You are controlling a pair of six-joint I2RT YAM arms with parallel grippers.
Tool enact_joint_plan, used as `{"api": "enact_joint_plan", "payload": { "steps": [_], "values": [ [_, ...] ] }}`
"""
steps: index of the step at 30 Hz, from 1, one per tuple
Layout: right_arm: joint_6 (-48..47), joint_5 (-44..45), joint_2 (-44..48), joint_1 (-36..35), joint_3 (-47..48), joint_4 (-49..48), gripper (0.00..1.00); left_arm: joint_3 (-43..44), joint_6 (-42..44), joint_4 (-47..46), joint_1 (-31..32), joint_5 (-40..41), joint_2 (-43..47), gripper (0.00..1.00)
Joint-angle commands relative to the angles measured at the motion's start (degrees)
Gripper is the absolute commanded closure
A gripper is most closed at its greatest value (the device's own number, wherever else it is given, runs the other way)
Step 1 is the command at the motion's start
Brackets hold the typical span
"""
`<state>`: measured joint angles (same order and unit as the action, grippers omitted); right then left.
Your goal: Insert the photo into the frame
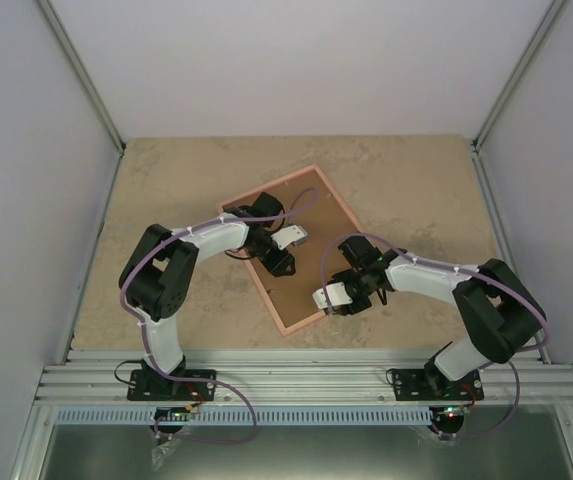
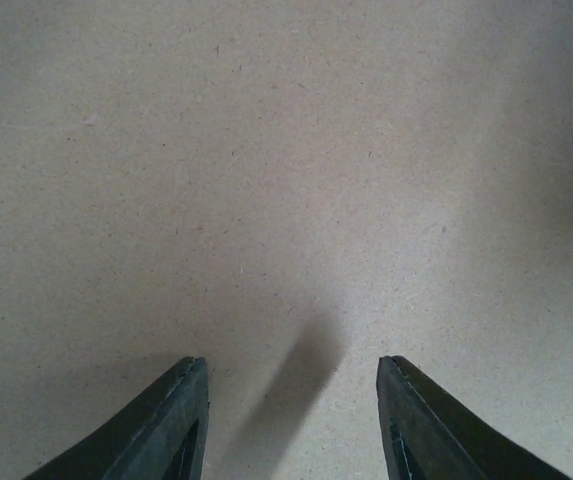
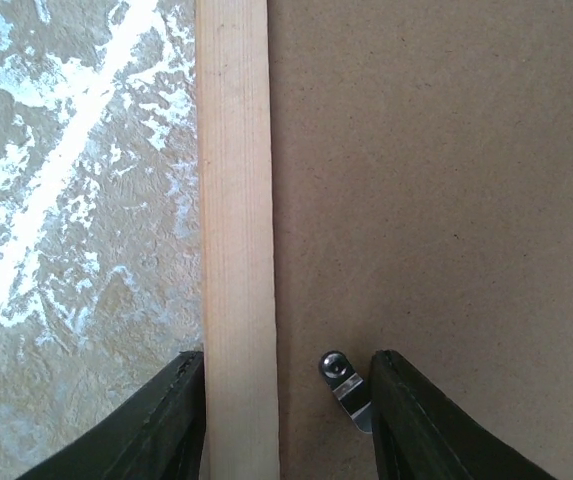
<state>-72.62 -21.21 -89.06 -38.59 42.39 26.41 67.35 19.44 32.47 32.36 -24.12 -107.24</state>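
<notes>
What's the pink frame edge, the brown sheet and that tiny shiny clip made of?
Pale pink frame border: probably bare wood, faint straight grain. Flat brown backing sheet: matte fibreboard or cardboard, finely speckled. Small clip: likely metal, shiny silver.

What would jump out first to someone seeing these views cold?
The pink frame lies tilted in the middle of the table, filled by a brown backing board. The right gripper hangs open across the frame's edge beside a small metal clip, and the left gripper hangs open over bare board. No photo shows in any view.
</notes>
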Motion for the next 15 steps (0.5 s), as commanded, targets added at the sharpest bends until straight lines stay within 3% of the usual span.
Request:
{"api": "enact_joint_plan", "payload": {
  "steps": [1,12,15],
  "values": [
    [-1.25,4.31,-5.08,0.21,-2.20,9.05,0.56,0.83,0.25,1.37,0.22,-0.57,-1.13,0.51],
    [-0.60,3.06,-7.80,0.86,-0.91,11.48,0.69,1.14,0.46,1.63,0.17,-0.23,-1.04,0.52],
    [0.03,3.13,-7.81,0.88,-0.93,11.66,0.89,1.21,0.39,1.67,0.17,-0.31,-1.07,0.52]
  ]
}}
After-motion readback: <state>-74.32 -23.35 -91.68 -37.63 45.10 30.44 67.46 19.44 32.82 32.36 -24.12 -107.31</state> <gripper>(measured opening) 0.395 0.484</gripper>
